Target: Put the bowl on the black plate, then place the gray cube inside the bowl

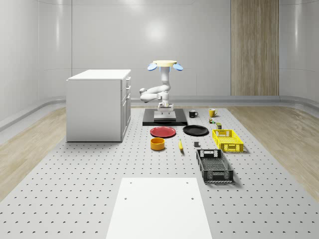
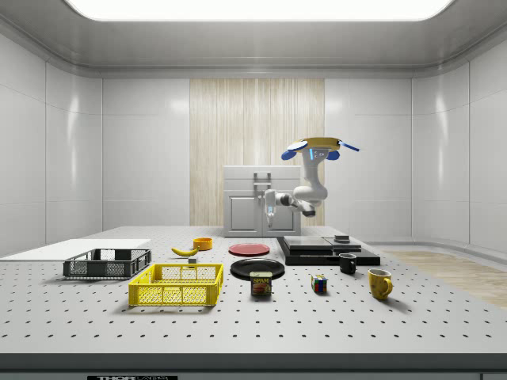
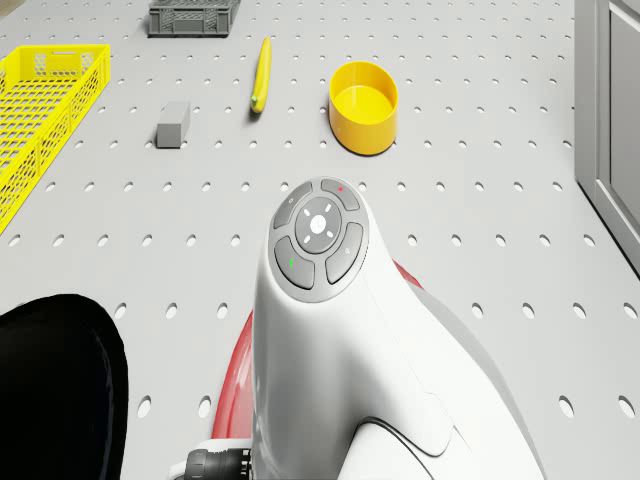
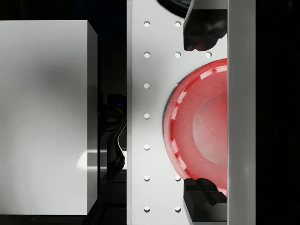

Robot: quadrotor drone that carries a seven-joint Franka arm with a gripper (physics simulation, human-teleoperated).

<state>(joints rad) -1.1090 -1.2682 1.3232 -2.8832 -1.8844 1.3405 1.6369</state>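
Observation:
The yellow bowl [image 1: 157,144] [image 3: 364,105] [image 2: 203,243] stands upright on the table, in front of the red plate [image 1: 163,131] [image 4: 201,131]. On the whole-scene view's right of the red plate lies the black plate [image 1: 195,130] [image 3: 55,390] [image 2: 257,267], with nothing on it. A small gray cube [image 1: 197,145] [image 3: 173,123] rests between the banana [image 1: 180,145] [image 3: 261,73] and the yellow basket [image 1: 228,140]. The drone [image 1: 160,64] [image 2: 321,146] hovers high near the black platform [image 1: 164,121]. My gripper [image 4: 202,112] [image 1: 165,109] [image 2: 270,207] hangs open above the red plate, holding nothing.
A white cabinet [image 1: 97,104] [image 4: 47,117] stands at the whole-scene view's left. A dark crate [image 1: 214,166] sits in front of the basket. A black mug [image 1: 193,113], a yellow mug [image 1: 212,112], a can [image 2: 261,283] and a puzzle cube [image 2: 318,283] lie beyond the black plate.

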